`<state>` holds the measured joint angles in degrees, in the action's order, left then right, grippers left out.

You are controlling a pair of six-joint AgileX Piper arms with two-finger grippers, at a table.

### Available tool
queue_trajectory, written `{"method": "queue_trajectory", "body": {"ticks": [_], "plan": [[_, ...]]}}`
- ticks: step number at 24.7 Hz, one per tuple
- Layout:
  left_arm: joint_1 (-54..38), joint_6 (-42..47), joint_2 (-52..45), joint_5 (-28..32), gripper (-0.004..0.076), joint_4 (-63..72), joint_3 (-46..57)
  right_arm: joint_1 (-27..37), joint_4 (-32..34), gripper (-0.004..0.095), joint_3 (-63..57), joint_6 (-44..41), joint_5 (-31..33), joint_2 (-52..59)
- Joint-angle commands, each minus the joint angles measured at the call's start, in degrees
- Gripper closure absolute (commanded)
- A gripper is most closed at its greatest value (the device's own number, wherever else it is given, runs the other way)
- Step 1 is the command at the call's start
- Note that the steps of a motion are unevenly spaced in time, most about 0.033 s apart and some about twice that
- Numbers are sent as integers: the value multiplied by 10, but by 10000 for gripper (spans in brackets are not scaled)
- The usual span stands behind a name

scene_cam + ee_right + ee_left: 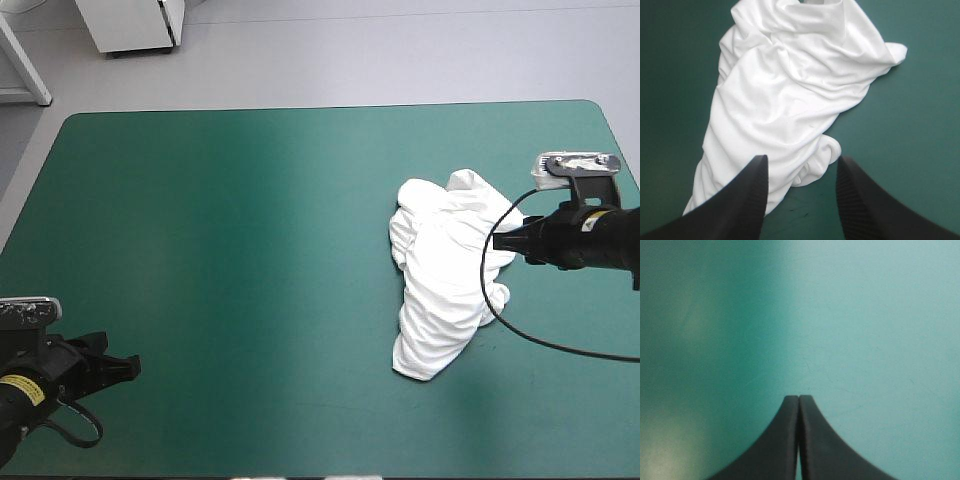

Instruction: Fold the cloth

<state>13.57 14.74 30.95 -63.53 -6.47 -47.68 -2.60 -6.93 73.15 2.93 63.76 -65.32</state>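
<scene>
Currently | T-shirt [445, 265]: 1, crumpled heap, ahead of right gripper [802, 159] | right jaws: released | left gripper [799, 397]: jaws clenched above teal-green cover [250, 250]

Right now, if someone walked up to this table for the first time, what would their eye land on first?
The white T-shirt, a crumpled heap on the right half of the teal-green cover, stands out at once. The right gripper is open at the T-shirt's right side, pointing at it. The left gripper sits shut near the cover's near-left corner, far from the T-shirt.
</scene>
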Motion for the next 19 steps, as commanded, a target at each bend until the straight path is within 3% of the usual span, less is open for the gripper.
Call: {"method": "queue_trajectory", "body": {"ticks": [1, 5, 9, 14, 19], "plan": [[2, 1, 4, 35, 733, -2, -17, -1, 1, 495, 19, 7, -22, -40], [2, 1, 4, 35, 733, -2, -17, -1, 1, 469, 34, 8, -24, -102], [2, 1, 4, 35, 733, -2, -17, -22, 1, 377, 76, 11, -22, -165], [2, 1, 4, 35, 733, -2, -17, -72, 36, 373, 138, 6, -15, -274], [2, 1, 4, 35, 733, -2, -17, -75, 37, 370, 143, 6, -38, -354]]}}
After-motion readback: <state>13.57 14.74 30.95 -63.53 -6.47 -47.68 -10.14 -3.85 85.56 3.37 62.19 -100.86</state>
